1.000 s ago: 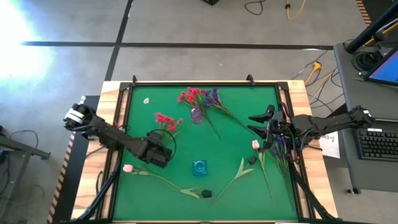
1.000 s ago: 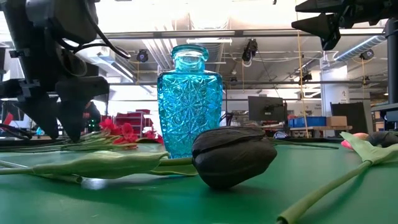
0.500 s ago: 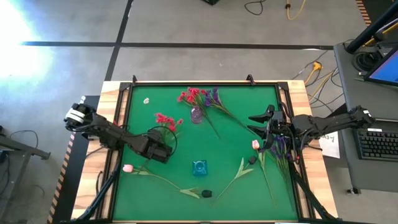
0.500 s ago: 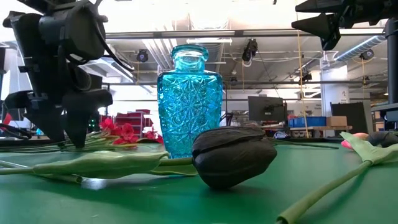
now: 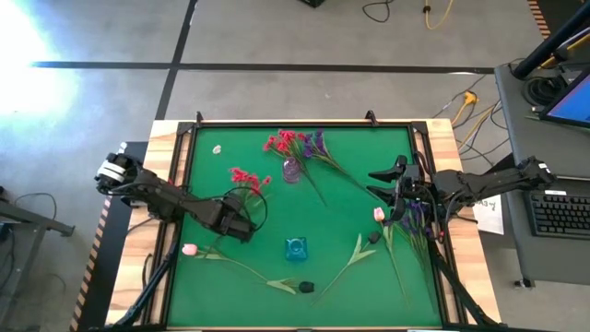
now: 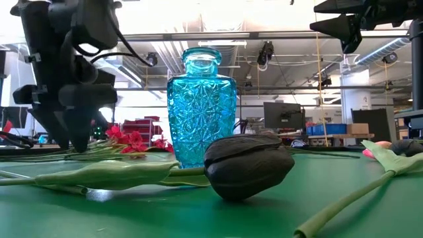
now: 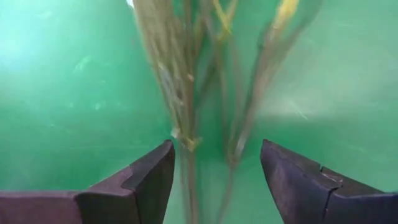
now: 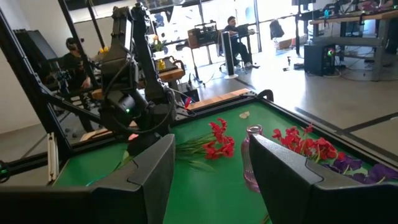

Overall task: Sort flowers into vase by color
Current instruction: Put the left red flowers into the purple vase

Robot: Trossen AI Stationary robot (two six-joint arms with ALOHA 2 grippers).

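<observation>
left gripper: we see jaws open, straddling red flower stems on mat, nothing gripped | right gripper: parted, empty, above right edge

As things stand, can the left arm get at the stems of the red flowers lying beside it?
Probably yes. The left gripper is open and low over the mat, with the red flowers' stems lying between its fingers; nothing blocks them.
</observation>
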